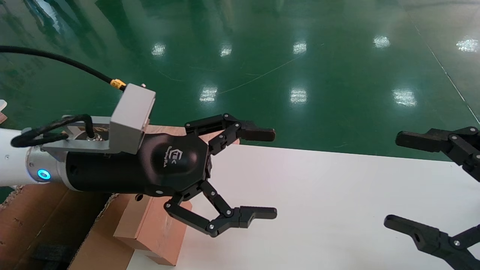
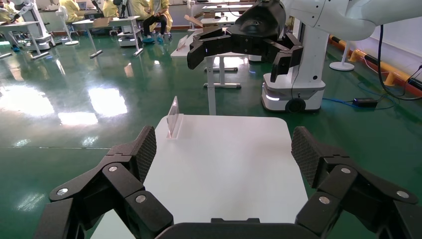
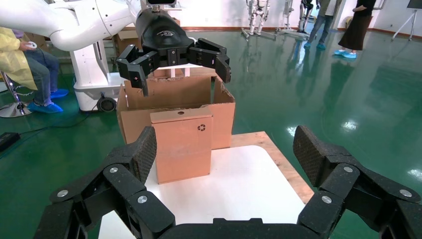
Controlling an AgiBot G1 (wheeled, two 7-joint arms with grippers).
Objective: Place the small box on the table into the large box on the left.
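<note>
Pre-grasp step: left gripper [image 1: 245, 174] hung spread and empty above the small box [image 1: 152, 228], which leaned on the large box [image 3: 221, 107]. Right gripper [image 1: 407, 183] idled spread at right. Next move likely a descent and grasp.

The small box [image 3: 182, 147] is showing plain orange-brown cardboard with a black recycling symbol near one corner, and the large box [image 3: 176, 94] behind it is showing a similar brown with pale ragged edges. The table [image 1: 318, 202] is looking smooth white against a glossy green floor [image 1: 262, 56]. The left gripper [image 1: 262, 174] and right gripper [image 1: 397, 180] are showing matte black, the left wrist glowing with a blue ring.
</note>
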